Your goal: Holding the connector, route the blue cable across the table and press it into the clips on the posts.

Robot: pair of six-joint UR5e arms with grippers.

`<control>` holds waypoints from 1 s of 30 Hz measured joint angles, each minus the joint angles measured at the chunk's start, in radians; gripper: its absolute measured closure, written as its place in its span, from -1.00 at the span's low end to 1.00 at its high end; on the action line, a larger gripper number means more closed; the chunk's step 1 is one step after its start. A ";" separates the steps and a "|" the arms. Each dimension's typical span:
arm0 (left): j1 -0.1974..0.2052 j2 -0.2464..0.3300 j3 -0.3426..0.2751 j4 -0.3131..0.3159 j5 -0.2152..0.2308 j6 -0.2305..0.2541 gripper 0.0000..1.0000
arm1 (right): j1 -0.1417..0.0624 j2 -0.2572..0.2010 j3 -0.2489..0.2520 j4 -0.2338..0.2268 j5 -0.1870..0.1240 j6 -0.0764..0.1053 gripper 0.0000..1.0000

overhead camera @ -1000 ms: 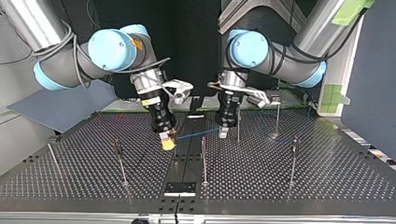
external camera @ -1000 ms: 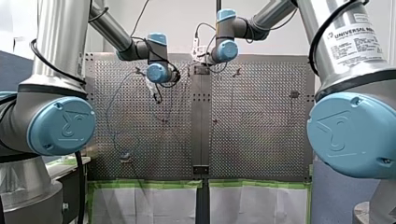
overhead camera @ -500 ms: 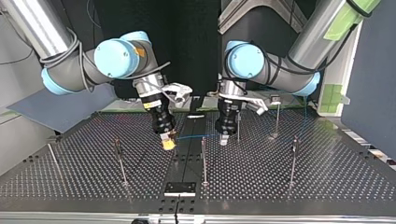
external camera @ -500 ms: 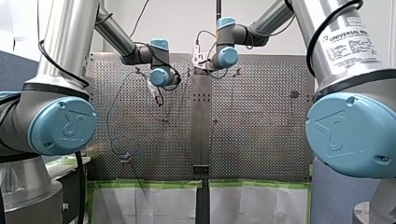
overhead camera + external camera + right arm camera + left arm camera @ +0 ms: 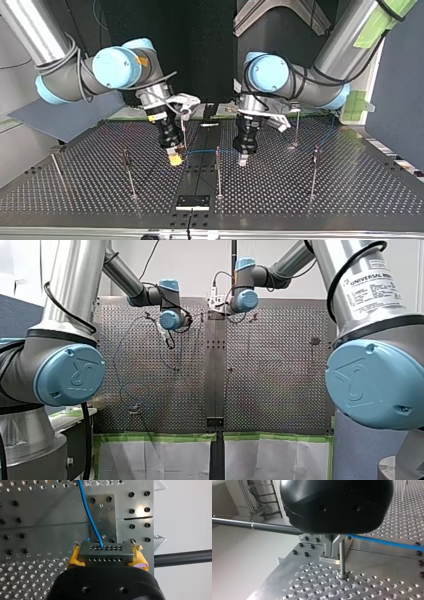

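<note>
Arms block only a little of the holed table (image 5: 270, 380) in the front view, but my left gripper (image 5: 243, 159) is mostly hidden in its wrist view, so I cannot tell if it is apart or together. My right gripper (image 5: 175, 159) is clamped on the connector (image 5: 105, 552), and the cable (image 5: 202, 151) runs from it toward my left gripper.

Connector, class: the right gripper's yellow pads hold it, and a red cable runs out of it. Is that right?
No. The cable running out of the connector is blue, not red; the right wrist view shows it. The right gripper does hold the connector between its yellow pads.
</note>
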 joint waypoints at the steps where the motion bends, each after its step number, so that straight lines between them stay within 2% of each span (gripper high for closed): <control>1: 0.002 -0.004 0.004 0.000 0.005 -0.003 1.00 | -0.003 0.000 -0.001 0.000 -0.001 0.001 1.00; 9: 0.013 -0.077 0.056 0.008 0.024 -0.009 1.00 | -0.038 0.002 -0.004 -0.002 -0.016 0.012 1.00; 18: 0.030 -0.093 0.086 0.002 0.027 -0.007 1.00 | -0.069 0.005 -0.004 -0.005 -0.028 0.015 1.00; 19: 0.031 -0.093 0.087 -0.001 0.027 -0.006 0.93 | -0.072 0.005 -0.004 -0.005 -0.028 0.015 1.00; 20: 0.031 -0.093 0.087 -0.003 0.027 -0.005 0.76 | -0.074 0.005 -0.004 -0.005 -0.029 0.015 1.00; 21: 0.030 -0.093 0.087 -0.008 0.027 -0.003 0.76 | -0.077 0.005 -0.004 -0.005 -0.029 0.015 1.00; 23: 0.028 -0.093 0.087 -0.014 0.027 0.000 0.22 | -0.081 0.006 -0.004 -0.005 -0.029 0.015 1.00; 24: 0.027 -0.093 0.087 -0.019 0.027 0.002 0.22 | -0.083 0.006 -0.004 -0.005 -0.029 0.015 1.00; 25: 0.025 -0.093 0.087 -0.024 0.027 0.004 -0.13 | -0.085 0.006 -0.004 -0.005 -0.029 0.015 1.00; 26: 0.024 -0.093 0.087 -0.030 0.027 0.006 -0.37 | -0.086 0.006 -0.004 -0.005 -0.029 0.015 1.00; 28: 0.021 -0.093 0.087 -0.043 0.026 0.011 -0.37 | -0.089 0.006 -0.004 -0.005 -0.029 0.013 1.00; 29: 0.020 -0.093 0.087 -0.049 0.025 0.014 -1.00 | -0.089 0.006 -0.004 -0.005 -0.029 0.012 1.00; 30: 0.019 -0.092 0.087 -0.057 0.024 0.016 -1.00 | -0.090 0.006 -0.004 -0.005 -0.029 0.012 1.00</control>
